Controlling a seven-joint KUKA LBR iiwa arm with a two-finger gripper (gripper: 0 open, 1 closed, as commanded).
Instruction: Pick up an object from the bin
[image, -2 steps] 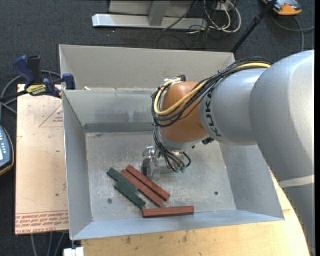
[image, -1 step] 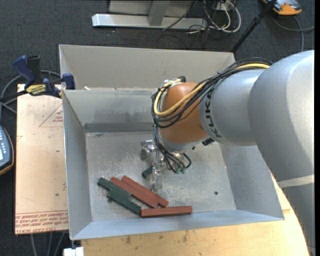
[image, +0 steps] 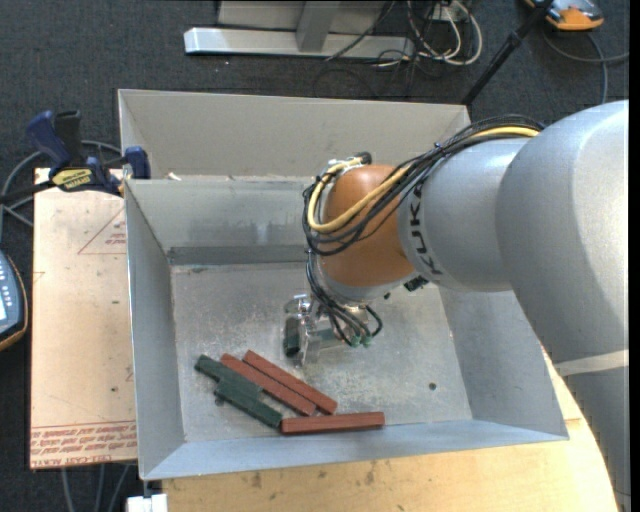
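Observation:
My gripper hangs low over the middle of the bin floor, just above and right of a bundle of sticks. Nearest to it are two reddish-brown flat sticks lying diagonally, side by side. A dark green stick lies along their left side. Another reddish-brown stick rests near the front wall, almost level. Nothing is visible between the fingers, and the fingertips sit a short way above the upper ends of the brown sticks.
The sticks lie together at the front left of the bin floor. The arm with its orange cover and cables reaches in from the right, over the bin's back middle.

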